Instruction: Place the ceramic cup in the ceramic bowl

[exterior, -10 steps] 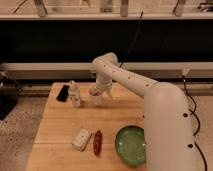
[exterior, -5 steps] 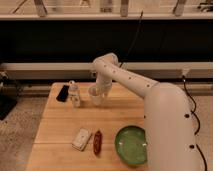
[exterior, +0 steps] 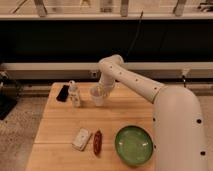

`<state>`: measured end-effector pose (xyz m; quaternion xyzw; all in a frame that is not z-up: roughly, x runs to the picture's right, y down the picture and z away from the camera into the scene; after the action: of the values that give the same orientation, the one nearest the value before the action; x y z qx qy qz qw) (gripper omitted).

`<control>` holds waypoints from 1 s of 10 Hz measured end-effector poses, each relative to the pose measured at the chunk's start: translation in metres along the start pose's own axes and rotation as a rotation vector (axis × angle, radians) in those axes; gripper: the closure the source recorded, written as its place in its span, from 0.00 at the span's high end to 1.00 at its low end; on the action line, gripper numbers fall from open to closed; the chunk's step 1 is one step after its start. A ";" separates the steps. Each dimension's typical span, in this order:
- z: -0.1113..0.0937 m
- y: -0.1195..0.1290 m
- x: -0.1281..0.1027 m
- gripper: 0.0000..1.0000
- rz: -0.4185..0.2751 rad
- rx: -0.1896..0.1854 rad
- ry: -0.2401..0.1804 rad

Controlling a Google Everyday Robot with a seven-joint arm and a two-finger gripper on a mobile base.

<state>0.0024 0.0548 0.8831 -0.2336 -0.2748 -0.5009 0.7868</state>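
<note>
The ceramic cup [exterior: 97, 95], a whitish tapered tumbler, is upright at the back middle of the wooden table [exterior: 60, 125]. My gripper [exterior: 102, 90] comes down from the arm's wrist onto the cup's right rim and is shut on it, with the cup still resting on the tabletop. The ceramic bowl [exterior: 134, 145], wide, glossy green and empty, sits at the front right of the table, well in front of and to the right of the cup.
A small white capped bottle [exterior: 75, 94] stands just left of the cup. A black flat object [exterior: 63, 92] lies at the back left. A white packet [exterior: 81, 139] and a reddish-brown bar [exterior: 97, 142] lie at the front, left of the bowl.
The gripper has closed on the cup. The arm has barely moved otherwise; the other things are unchanged.
</note>
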 end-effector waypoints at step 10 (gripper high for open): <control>-0.056 0.066 -0.002 0.00 0.027 0.009 0.002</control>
<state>0.0736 0.0464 0.8342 -0.2331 -0.2733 -0.4892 0.7948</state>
